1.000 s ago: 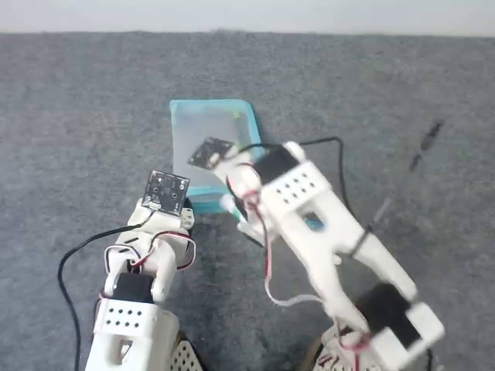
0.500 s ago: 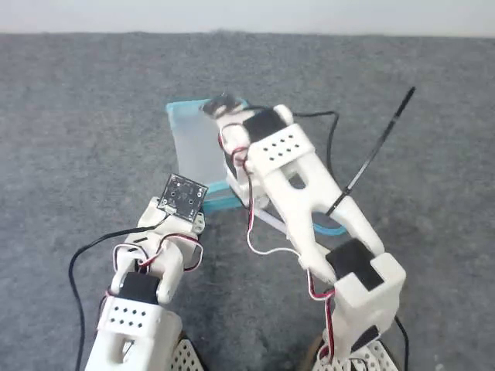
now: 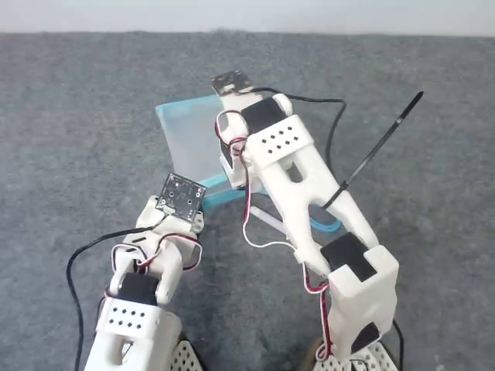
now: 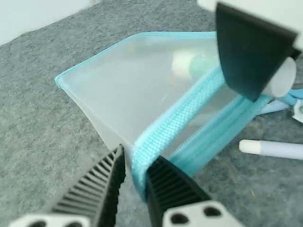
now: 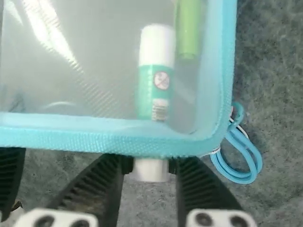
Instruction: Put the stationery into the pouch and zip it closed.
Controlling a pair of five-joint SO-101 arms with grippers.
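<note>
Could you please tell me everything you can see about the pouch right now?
The pouch is frosted translucent plastic with a turquoise woven zipper band and a blue loop pull at one corner. It is held up over the grey carpet, zipper open. The left gripper pinches its zipper edge; the right gripper holds a glue stick half inside, beside a green pen.

1 pouch [image 3: 189,143], 1 glue stick [image 5: 154,75], 1 grn pen [image 5: 188,28], 1 wht pen [image 4: 274,149], 2 arms [image 3: 309,193]
</note>
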